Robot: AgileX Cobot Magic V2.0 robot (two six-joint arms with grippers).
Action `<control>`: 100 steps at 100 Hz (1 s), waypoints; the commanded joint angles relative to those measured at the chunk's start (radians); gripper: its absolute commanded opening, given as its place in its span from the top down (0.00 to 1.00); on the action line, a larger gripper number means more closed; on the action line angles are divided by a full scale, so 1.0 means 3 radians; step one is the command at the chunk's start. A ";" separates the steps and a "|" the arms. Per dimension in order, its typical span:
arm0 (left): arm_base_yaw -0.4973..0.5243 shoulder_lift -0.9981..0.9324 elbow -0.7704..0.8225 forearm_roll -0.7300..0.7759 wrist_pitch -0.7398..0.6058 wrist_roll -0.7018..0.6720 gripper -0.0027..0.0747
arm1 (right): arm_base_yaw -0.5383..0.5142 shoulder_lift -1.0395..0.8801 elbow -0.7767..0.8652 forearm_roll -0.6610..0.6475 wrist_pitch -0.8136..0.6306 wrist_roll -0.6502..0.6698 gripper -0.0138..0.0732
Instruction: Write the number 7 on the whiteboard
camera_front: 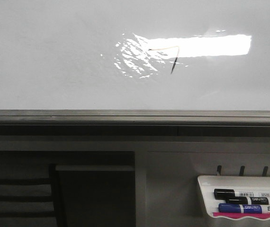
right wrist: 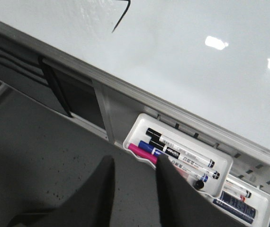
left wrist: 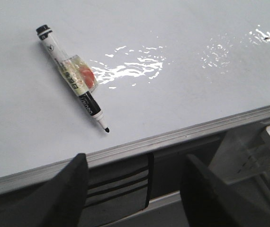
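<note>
The whiteboard [camera_front: 54,61] fills the upper front view, with bright glare. The number 7 [camera_front: 173,56] is drawn small in the glare: a faint top stroke and a dark slanted downstroke. Its downstroke also shows in the right wrist view [right wrist: 121,19]. A black marker [left wrist: 73,78], uncapped and wrapped in clear tape with a red patch, lies flat on the board [left wrist: 182,104]. My left gripper [left wrist: 135,189] is open and empty, back from the board's rail and apart from the marker. My right gripper [right wrist: 135,163] is open and empty, below the board near the tray. Neither gripper shows in the front view.
A grey metal rail [camera_front: 135,116] runs along the board's near edge. A white marker tray [camera_front: 248,180] hangs below at the right and holds black, blue and pink markers [right wrist: 177,153]. A dark panel with slots [camera_front: 16,194] sits below at the left.
</note>
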 commanded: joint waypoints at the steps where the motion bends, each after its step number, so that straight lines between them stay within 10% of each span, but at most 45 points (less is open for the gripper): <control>1: 0.0007 -0.0217 0.0112 -0.0075 -0.0370 -0.0026 0.45 | -0.0026 -0.0127 0.0187 -0.0032 -0.0625 0.0103 0.70; 22: 0.0007 -0.0483 0.0508 -0.0114 -0.0773 -0.0026 0.50 | -0.0026 -0.0259 0.0641 -0.0032 -0.1265 0.0137 0.86; 53: 0.0007 -0.0483 0.0573 -0.0117 -0.0834 -0.0026 0.99 | -0.0026 -0.0252 0.0765 -0.0102 -0.1387 0.0137 0.92; 100: 0.0007 -0.0483 0.0573 -0.0117 -0.0831 -0.0026 0.99 | -0.0026 -0.0252 0.0765 -0.0102 -0.1387 0.0137 0.92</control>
